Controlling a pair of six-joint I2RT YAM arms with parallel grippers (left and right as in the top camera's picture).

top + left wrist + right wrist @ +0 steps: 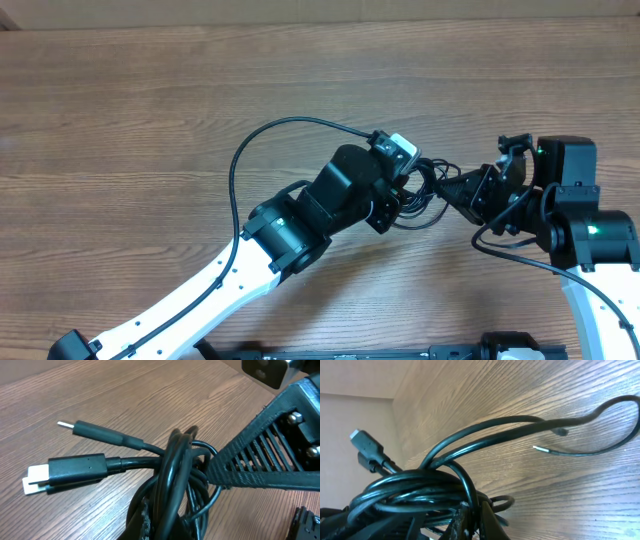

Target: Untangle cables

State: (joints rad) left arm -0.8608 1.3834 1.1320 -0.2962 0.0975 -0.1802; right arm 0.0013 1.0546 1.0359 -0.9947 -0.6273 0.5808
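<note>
The cables [428, 188] form a small black tangled bundle in the middle of the wooden table, held between both grippers. My left gripper [408, 192] comes in from the lower left and is shut on a thin strand of the bundle [175, 480]. Three plug ends [85, 467] stick out to the left in the left wrist view. My right gripper [452, 186] reaches in from the right, shut on one strand [467, 485] of the cables that runs down between its fingers. Two loose thin ends [540, 448] arc away over the table.
Wooden table [150, 120] all around. The left arm's own black wire [240, 160] loops out to the left of its wrist. The right gripper's lattice finger [260, 455] crosses the left wrist view close to the bundle.
</note>
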